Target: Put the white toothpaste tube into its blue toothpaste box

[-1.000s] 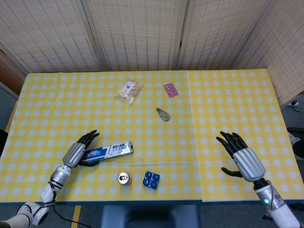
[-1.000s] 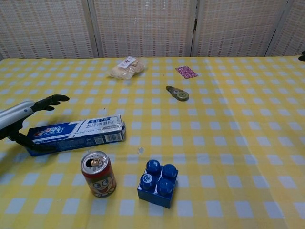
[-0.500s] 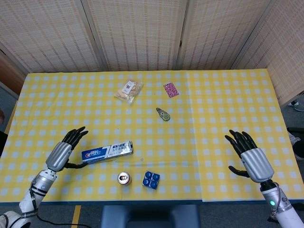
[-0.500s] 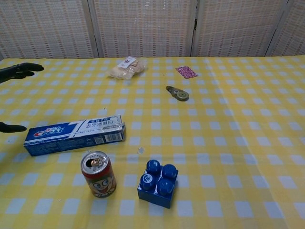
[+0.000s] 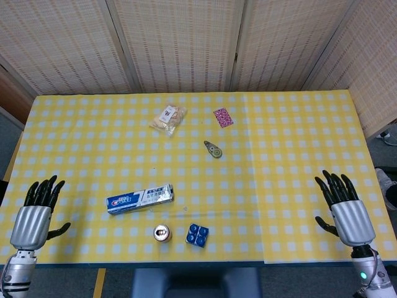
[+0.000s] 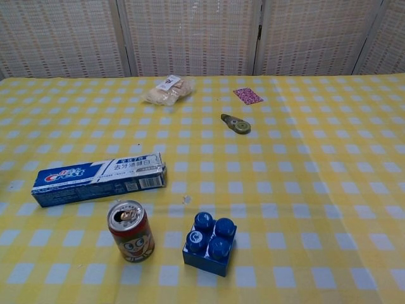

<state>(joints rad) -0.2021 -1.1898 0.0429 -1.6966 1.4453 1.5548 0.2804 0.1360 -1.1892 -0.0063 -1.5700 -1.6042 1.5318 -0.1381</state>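
Note:
The blue toothpaste box (image 5: 139,198) lies flat on the yellow checked table (image 5: 260,149), left of centre; in the chest view the box (image 6: 99,179) is at the near left. No white tube shows outside it. My left hand (image 5: 32,214) is at the table's near-left corner, fingers spread, holding nothing, well left of the box. My right hand (image 5: 346,208) is at the near-right edge, also spread and empty. Neither hand appears in the chest view.
A small drink can (image 5: 162,233) and a blue toy brick (image 5: 197,234) stand just in front of the box. Further back are a grey tape dispenser (image 5: 213,149), a snack bag (image 5: 169,119) and a pink packet (image 5: 223,117). Screens close off the far side.
My left hand has let go of the box's left end and pulled back to the near-left corner. The right hand has drawn back toward the near-right edge. The box stays put.

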